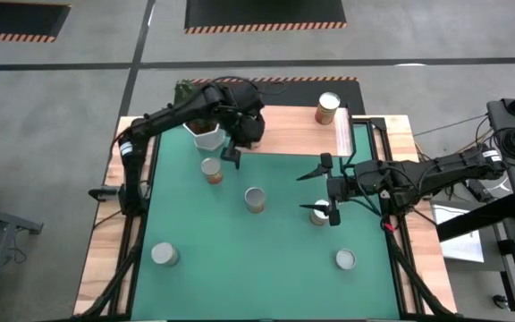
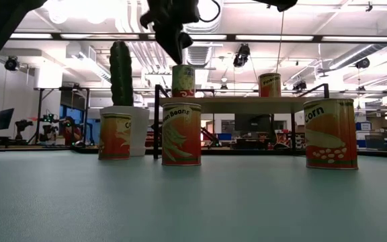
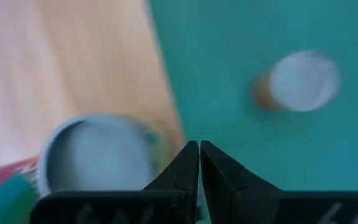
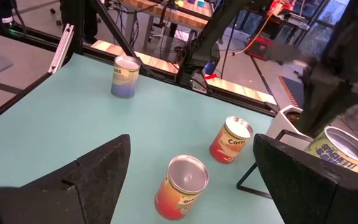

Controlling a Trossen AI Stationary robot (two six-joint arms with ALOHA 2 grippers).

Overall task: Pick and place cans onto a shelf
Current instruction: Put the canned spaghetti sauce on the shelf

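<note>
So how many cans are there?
7. Two cans on the shelf, one under the left gripper. Five on the mat: two central, one at the right gripper, two nearer the front.

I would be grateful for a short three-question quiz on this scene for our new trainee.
1. True or false: the left gripper is shut.
2. In the low view, how many cans stand on the shelf?
3. What does the white pot hold? A. a cactus; B. a spoon; C. nothing.
Key: 1 true; 2 two; 3 A.
</note>
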